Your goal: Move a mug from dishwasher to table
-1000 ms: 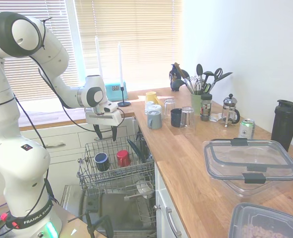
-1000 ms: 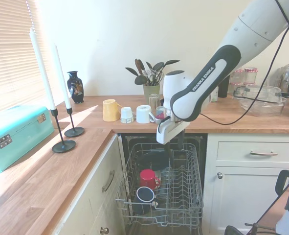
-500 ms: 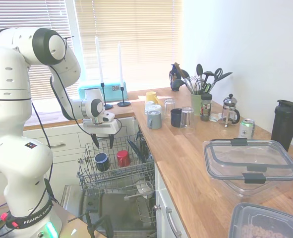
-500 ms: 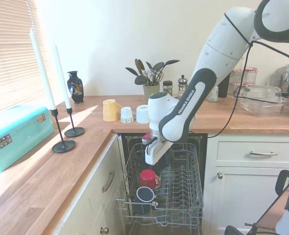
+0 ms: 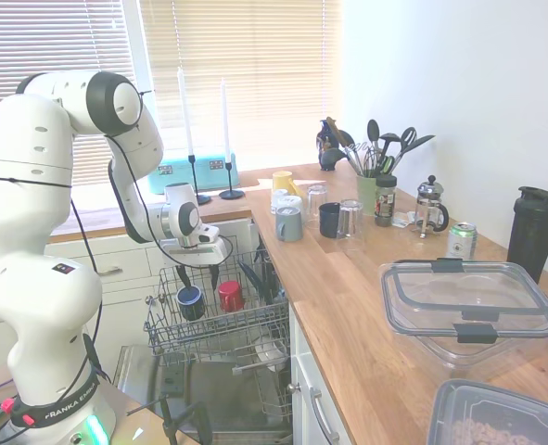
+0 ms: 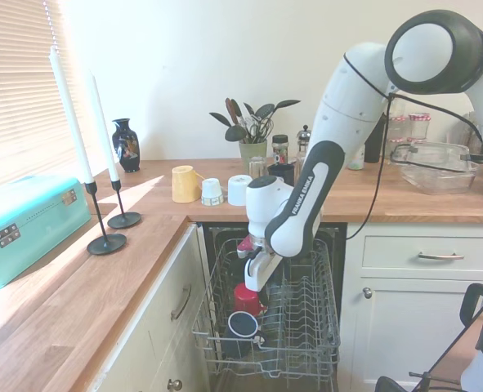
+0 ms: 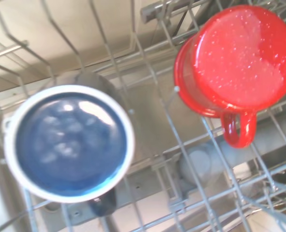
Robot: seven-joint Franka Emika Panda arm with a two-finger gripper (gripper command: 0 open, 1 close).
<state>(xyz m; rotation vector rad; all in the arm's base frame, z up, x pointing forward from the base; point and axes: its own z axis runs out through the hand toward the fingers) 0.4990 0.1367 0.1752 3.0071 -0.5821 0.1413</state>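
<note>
inspector: two mugs sit upside down, side by side, in the pulled-out grey wire rack (image 5: pixel 220 326) of the open under-counter dishwasher (image 5: pixel 209 389). one is the small glossy red ceramic mug (image 5: pixel 230 296), the task's thing; the other is a dark blue mug with a pale rim (image 5: pixel 189 301), which is not wanted.

assistant: where does the arm stand?

inspector: the white arm's two-finger pincer (image 5: pixel 197 275) hangs just above the rack, dark fingers spread and holding nothing, about over the gap between the two mugs. in the wrist view the red mug's base (image 7: pixel 242 55) lies to one side with its handle (image 7: pixel 238 129) pointing toward the bottom of the picture.

assistant: so the step in hand is the reach and grasp?

inspector: in my judgement, yes. to do it well, shift the pincer sideways until it is centred over the red mug before lowering. one finger should go down each side of the body, clear of the handle and the rack wires. close only when the fingers are low on the wall, since a glossy surface may slip.

assistant: risks?

inspector: a descent from the present spot could strike the blue mug or a wire. lift straight up afterwards, then carry to the long light-brown wooden table (image 5: pixel 366 315), whose near stretch looks free.
</note>
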